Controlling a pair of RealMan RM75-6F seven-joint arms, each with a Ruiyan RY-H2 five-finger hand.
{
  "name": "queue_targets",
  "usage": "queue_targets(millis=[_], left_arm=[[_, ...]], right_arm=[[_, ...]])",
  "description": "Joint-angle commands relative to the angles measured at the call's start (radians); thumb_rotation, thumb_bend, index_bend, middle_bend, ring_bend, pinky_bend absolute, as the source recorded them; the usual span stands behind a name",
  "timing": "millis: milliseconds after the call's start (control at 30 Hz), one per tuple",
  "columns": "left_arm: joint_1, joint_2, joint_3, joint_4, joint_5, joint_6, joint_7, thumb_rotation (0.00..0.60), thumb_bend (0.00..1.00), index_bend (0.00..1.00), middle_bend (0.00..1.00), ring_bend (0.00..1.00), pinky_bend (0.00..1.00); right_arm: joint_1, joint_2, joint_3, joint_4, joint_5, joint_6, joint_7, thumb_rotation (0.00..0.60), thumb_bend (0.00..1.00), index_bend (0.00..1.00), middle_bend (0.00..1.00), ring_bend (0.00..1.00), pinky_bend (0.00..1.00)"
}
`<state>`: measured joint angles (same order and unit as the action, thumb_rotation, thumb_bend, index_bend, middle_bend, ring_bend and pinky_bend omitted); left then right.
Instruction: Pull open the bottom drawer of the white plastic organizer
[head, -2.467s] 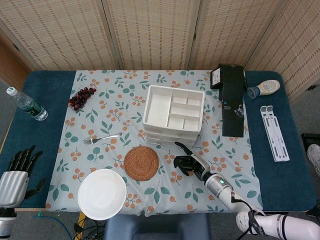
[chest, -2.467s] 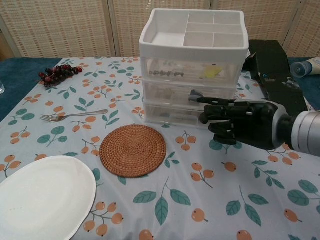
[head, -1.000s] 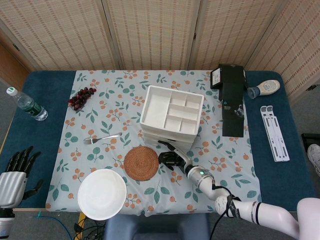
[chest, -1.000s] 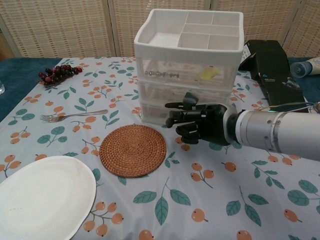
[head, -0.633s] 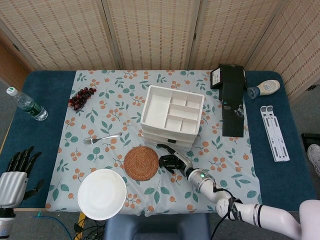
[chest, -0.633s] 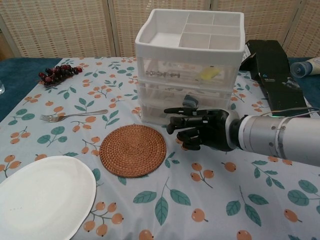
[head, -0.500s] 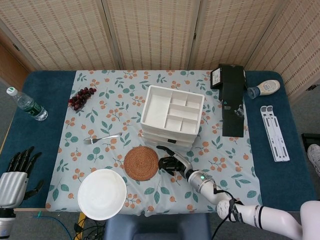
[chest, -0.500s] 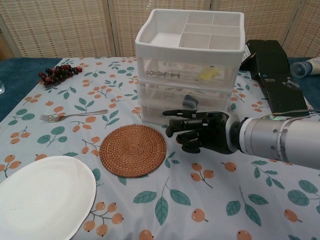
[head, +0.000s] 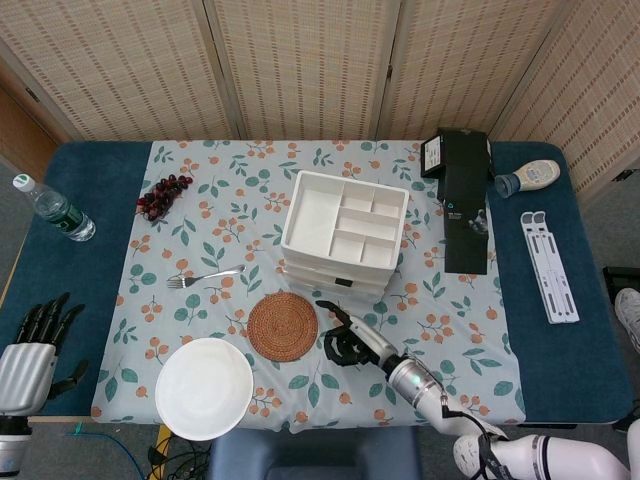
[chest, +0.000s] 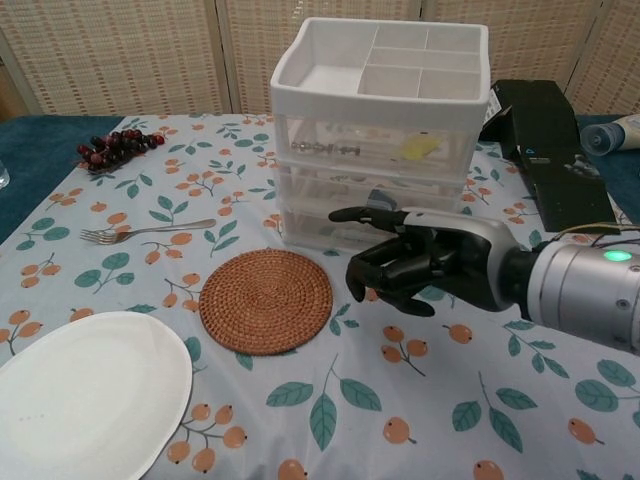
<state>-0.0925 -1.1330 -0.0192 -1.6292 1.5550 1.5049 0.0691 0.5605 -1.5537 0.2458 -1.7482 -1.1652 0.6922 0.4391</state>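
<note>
A: Where do we stand with the organizer?

B: It sits mid-table on the flowered cloth, behind the woven coaster. A lower drawer looks slightly open to us, not flush with the rest.

A: And our right hand?

B: It hovers just in front of the drawer face, palm down, forearm reaching in from the right. The fingers are curled under with nothing in them, and 1 digit stretches out leftward along the drawer front. In the head view the hand sits near the organizer's front edge, beside the coaster. We cannot tell whether any fingertip touches the plastic.

A: So how do we do this well?

B: We judge the hooking comes first: get the fingertips under the drawer's lip, low enough to miss the middle drawer, then draw straight toward us. The organizer looks light, so a crooked pull could drag the whole unit.

A: Left hand?

B: Our left hand hovers at the table's near left edge, fingers spread, holding nothing.
</note>
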Motion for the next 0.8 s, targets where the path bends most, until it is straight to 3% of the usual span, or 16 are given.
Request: queue_targets(millis=[33,300,800], left_arm=[[-0.003,-0.003,-0.001,0.004,0.0,-0.003,-0.003,0.6,0.29,0.11,0.0,0.02,0.06],[-0.01,-0.008,-0.001,0.009,0.003,-0.012,-0.005,0.6,0.29,0.11,0.0,0.02,0.06],[-0.016,-0.007,-0.001,0.004,0.002,-0.019,0.002,0.6,0.29,0.11,0.0,0.02,0.06]], right_arm=[[-0.048,0.082,-0.064,-0.113,-0.045,0.172,-0.242,0.6,0.58,0.0,0.63,0.81,0.87],[-0.058,0.139,-0.072,-0.191,0.054,0.271,-0.422,0.6,0.58,0.0,0.64,0.82,0.89],[0.005,0.161,-0.049,-0.17,0.209,0.226,-0.465,0.6,0.58,0.0,0.63,0.83,0.89]])
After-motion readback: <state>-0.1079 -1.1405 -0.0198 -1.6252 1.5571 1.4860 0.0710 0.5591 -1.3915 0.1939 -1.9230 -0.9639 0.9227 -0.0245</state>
